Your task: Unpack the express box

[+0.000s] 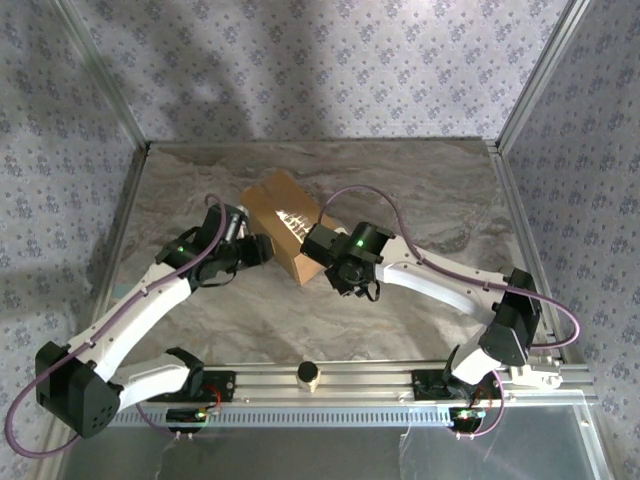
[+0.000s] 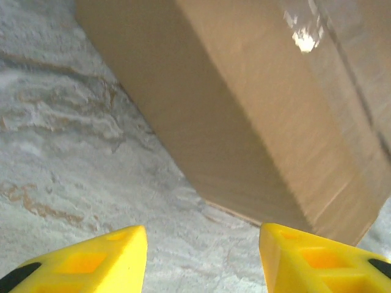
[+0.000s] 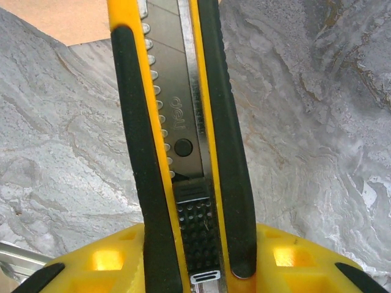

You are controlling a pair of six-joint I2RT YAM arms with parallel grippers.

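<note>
Mid-worktop [image 1: 430, 200], toward the back: box [image 1: 280, 215] lying flat, top shut, shiny tape on it | left hand [image 2: 201, 244] just beside the box's left side, fingers apart, nothing between them | right hand [image 3: 201, 256] at the box's near right end, clamped on a yellow-black knife [image 3: 177, 122] sticking out past the fingers

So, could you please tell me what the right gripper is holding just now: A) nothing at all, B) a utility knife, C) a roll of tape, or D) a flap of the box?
B: in the right wrist view the right gripper is clamped on a yellow-and-black utility knife, whose handle runs up between the fingers.
</note>
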